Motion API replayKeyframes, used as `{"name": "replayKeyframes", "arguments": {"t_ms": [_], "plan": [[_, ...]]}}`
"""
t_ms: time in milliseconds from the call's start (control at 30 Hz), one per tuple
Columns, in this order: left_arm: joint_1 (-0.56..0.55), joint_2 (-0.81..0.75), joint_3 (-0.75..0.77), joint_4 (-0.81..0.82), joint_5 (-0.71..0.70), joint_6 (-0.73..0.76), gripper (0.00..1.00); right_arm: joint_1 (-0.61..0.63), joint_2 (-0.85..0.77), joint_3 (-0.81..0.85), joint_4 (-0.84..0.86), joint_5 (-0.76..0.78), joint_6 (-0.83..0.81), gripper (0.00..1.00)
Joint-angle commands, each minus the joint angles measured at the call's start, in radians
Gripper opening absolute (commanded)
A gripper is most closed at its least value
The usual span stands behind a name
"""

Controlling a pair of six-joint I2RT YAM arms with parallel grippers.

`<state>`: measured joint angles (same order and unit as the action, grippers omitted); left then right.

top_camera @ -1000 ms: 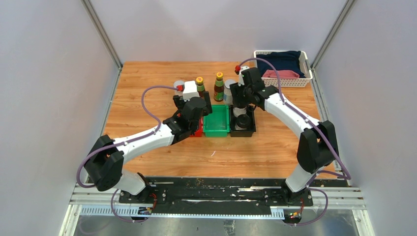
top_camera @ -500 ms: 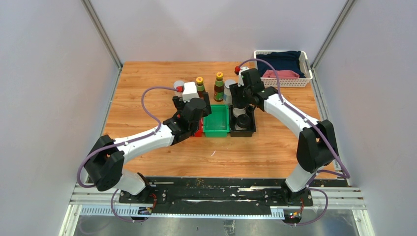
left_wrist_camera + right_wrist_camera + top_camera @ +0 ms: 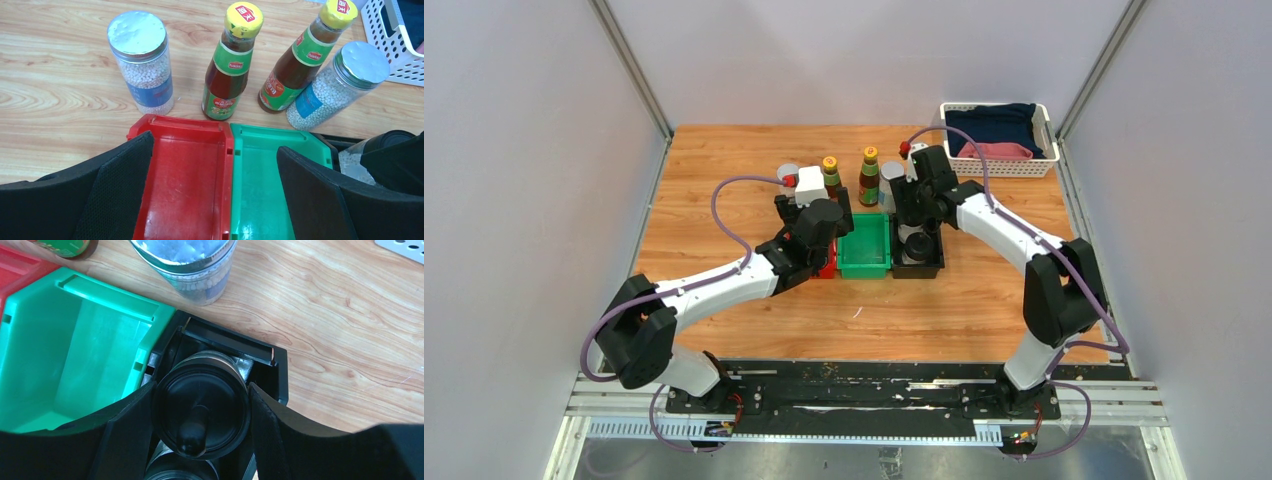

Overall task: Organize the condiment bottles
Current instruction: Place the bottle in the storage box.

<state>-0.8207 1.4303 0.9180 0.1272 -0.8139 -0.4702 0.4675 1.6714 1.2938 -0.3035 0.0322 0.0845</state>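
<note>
The right gripper flanks the black-capped bottle standing in the black bin so closely that I cannot tell if it clamps, the bottle probably rigid, slick, moderately heavy and best held below the cap, while the left gripper hangs open.

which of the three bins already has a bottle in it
The black bin, rightmost in the row: a black-capped bottle stands inside it. The red bin and the green bin beside it hold nothing.
</note>
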Motion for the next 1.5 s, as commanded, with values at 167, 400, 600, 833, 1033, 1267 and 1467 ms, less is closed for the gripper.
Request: {"name": "replayKeyframes", "arguments": {"t_ms": [167,400,600,833,1033,1267,1467], "plan": [[-0.008,-0.014,-0.017,0.029,-0.042,0.003,1.00,0.010,0.013,-0.032,0.061,0.045,-0.013,0.00],[-0.008,-0.014,-0.021,0.029,-0.041,0.000,1.00,0.004,-0.002,-0.055,0.077,0.055,-0.010,0.00],[-0.008,-0.019,-0.027,0.029,-0.041,-0.002,1.00,0.003,-0.013,-0.080,0.104,0.061,-0.007,0.00],[-0.008,-0.023,-0.031,0.028,-0.040,-0.004,1.00,0.002,-0.019,-0.105,0.127,0.073,0.002,0.00],[-0.008,-0.023,-0.031,0.028,-0.040,-0.003,1.00,0.002,-0.036,-0.120,0.141,0.086,0.013,0.00],[-0.008,-0.022,-0.027,0.028,-0.039,-0.002,1.00,0.000,-0.048,-0.129,0.164,0.088,0.019,0.00],[-0.008,-0.019,-0.021,0.029,-0.041,0.002,1.00,-0.002,-0.048,-0.137,0.192,0.081,0.029,0.00]]}}
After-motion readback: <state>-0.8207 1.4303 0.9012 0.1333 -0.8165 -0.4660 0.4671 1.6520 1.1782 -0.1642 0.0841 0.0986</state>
